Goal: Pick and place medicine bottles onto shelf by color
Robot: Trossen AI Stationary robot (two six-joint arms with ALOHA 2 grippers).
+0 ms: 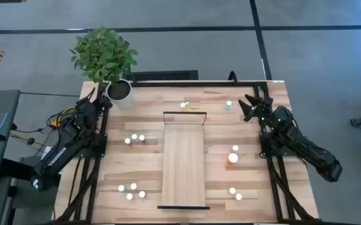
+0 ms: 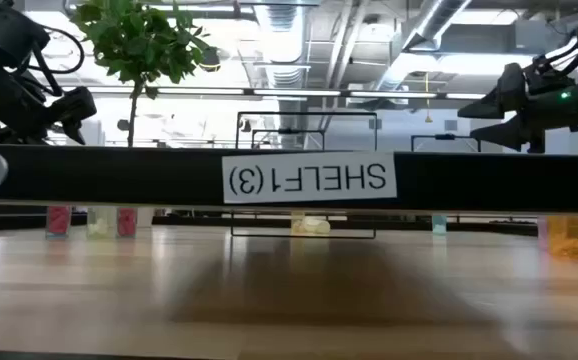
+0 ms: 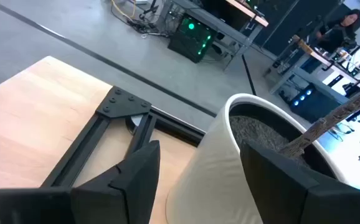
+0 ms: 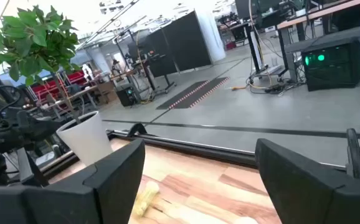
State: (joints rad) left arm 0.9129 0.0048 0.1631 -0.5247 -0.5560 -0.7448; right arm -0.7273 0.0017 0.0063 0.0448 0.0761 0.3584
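The shelf (image 1: 183, 159), a long light-wood panel with black end frames, lies in the middle of the table. Small white-capped medicine bottles stand in groups on the table: left of the shelf (image 1: 134, 139), near left (image 1: 131, 191), near right (image 1: 235, 194), and two by the far end (image 1: 185, 105) (image 1: 228, 105). An orange bottle (image 1: 233, 157) stands right of the shelf. My left gripper (image 1: 103, 99) is open at the far left corner, and the plant pot shows between its fingers (image 3: 200, 149). My right gripper (image 1: 250, 107) is open and empty above the far right (image 4: 200, 149).
A white pot (image 1: 119, 90) with a green plant stands at the far left corner, right beside my left gripper. In the low view the shelf's black frame bar (image 2: 309, 178), labelled SHELF1(3), crosses the picture, with bottles (image 2: 99, 222) and the orange bottle (image 2: 574, 238) behind it.
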